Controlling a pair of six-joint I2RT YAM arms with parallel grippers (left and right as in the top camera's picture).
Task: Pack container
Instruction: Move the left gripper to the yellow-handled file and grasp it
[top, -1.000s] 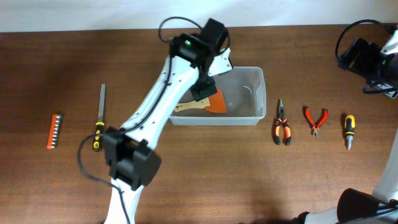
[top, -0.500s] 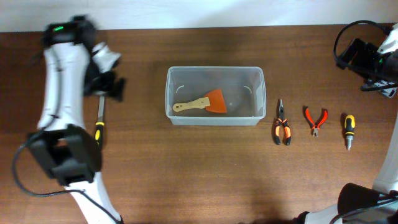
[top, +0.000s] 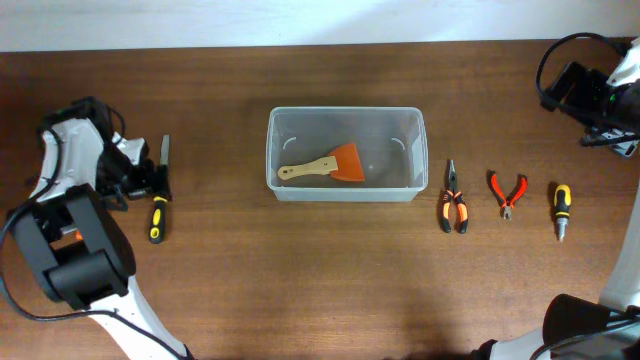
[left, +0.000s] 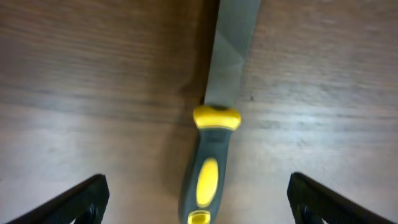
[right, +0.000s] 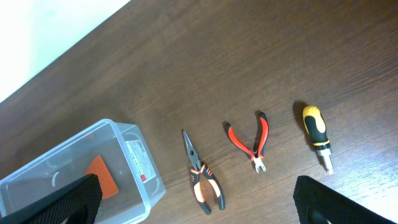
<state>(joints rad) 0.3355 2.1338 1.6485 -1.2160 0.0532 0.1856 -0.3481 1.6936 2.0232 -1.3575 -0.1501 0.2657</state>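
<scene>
The clear plastic container (top: 346, 155) sits mid-table with an orange scraper with a wooden handle (top: 328, 164) inside; the container also shows in the right wrist view (right: 74, 174). A metal file with a yellow-and-black handle (top: 160, 190) lies at the left. My left gripper (top: 140, 182) is open just above the file, its fingers on either side of the handle (left: 208, 177). My right gripper (right: 199, 202) is open and empty, high at the far right edge, above the table.
Right of the container lie orange-black long-nose pliers (top: 453, 208), red cutters (top: 508, 192) and a yellow-black stubby screwdriver (top: 562, 208). All three also show in the right wrist view. The orange bit holder seen earlier at the far left is hidden by my left arm.
My left arm has swung from over the container to the far left and come down over the file's handle. The scraper stays in the container. The right arm has not moved.
</scene>
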